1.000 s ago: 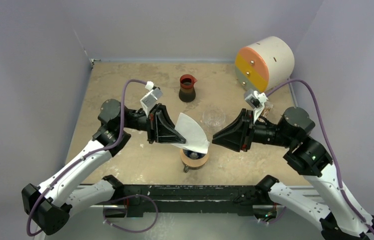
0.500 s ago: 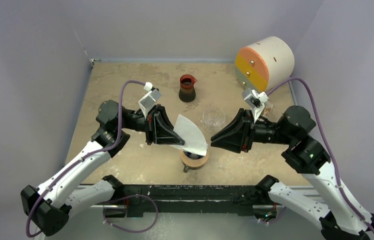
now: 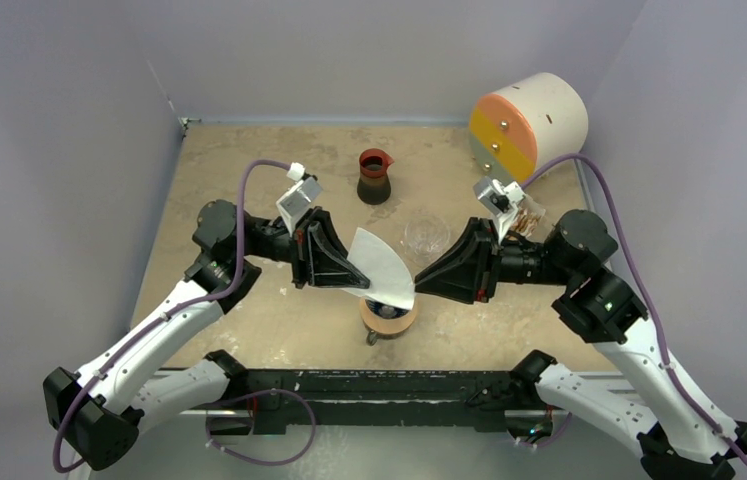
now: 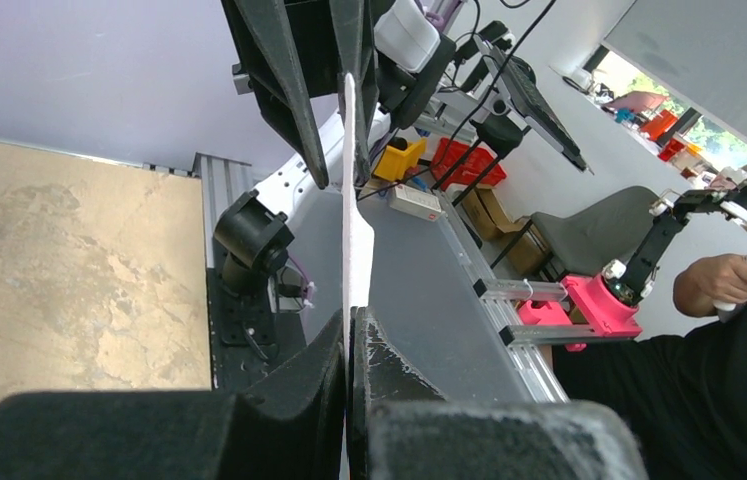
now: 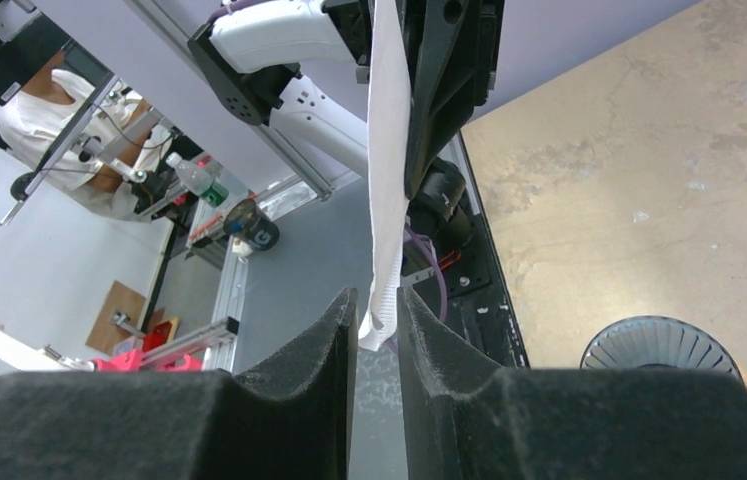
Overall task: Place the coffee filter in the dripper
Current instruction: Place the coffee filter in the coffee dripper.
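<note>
Pinching the white paper filter [image 3: 384, 265], the left hand [image 4: 349, 322] hangs above the deep-blue ribbed dripper [image 3: 385, 312]. The right hand [image 5: 377, 308] straddles the filter's edge, unclenched; seating is still to do.

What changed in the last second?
The right gripper moved left to the coffee filter; its fingers now straddle the filter's free edge, not yet closed. The left gripper keeps the filter pinched above the dripper, roughly where it was.
</note>
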You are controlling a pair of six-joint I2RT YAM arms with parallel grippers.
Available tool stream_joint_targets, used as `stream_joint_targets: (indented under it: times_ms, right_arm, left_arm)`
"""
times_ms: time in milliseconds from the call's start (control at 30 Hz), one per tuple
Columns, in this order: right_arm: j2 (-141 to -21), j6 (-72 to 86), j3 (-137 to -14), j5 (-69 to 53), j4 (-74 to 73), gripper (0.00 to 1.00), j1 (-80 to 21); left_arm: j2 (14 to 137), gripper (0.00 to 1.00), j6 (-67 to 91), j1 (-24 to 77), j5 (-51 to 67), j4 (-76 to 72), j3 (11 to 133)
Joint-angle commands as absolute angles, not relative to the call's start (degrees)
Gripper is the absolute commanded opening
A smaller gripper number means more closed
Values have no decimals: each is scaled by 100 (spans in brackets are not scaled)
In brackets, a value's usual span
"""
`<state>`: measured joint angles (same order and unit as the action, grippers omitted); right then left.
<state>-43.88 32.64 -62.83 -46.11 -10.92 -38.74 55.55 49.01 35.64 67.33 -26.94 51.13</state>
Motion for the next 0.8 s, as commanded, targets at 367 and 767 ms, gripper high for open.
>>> stream_joint_targets:
  times_ms: [367,767]
  right_arm:
    - [-4294,3347,-6205,-4833,-726,4,-3935]
    - [-4206,3499,-6069,-5033,-441,0,-3936]
  left_arm:
    - [5579,0,5095,3547,6773,-3219,5318]
    - [5549,0,5187,3541,6775,-3364,5274]
